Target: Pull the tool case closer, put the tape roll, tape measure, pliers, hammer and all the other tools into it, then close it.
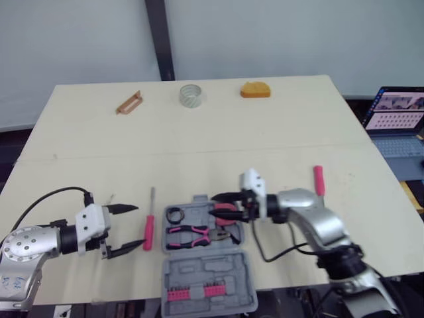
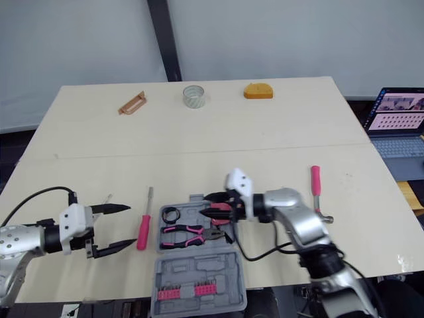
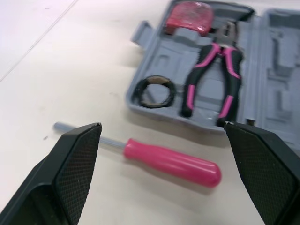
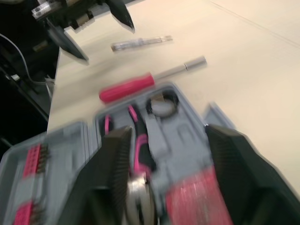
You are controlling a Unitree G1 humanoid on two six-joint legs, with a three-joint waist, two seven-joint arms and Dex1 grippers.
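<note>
Right gripper (image 1: 214,205), fingers partly open, hovers over the open grey plastic tool case (image 1: 199,270). Under it, pink-handled pliers (image 1: 192,233), a black ring (image 1: 175,214) and a pink tape measure (image 3: 187,15) are already stowed. Your left gripper (image 1: 138,225), wide and empty, faces the pink-handled screwdriver (image 1: 149,228). The pink-handled hammer (image 1: 318,180) and the far clear tape roll (image 1: 191,95) remain out, and the lid is unclosed.

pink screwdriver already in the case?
No, the pink screwdriver lies flat on the table just outside the open tool case, on the robot's left of it.
</note>
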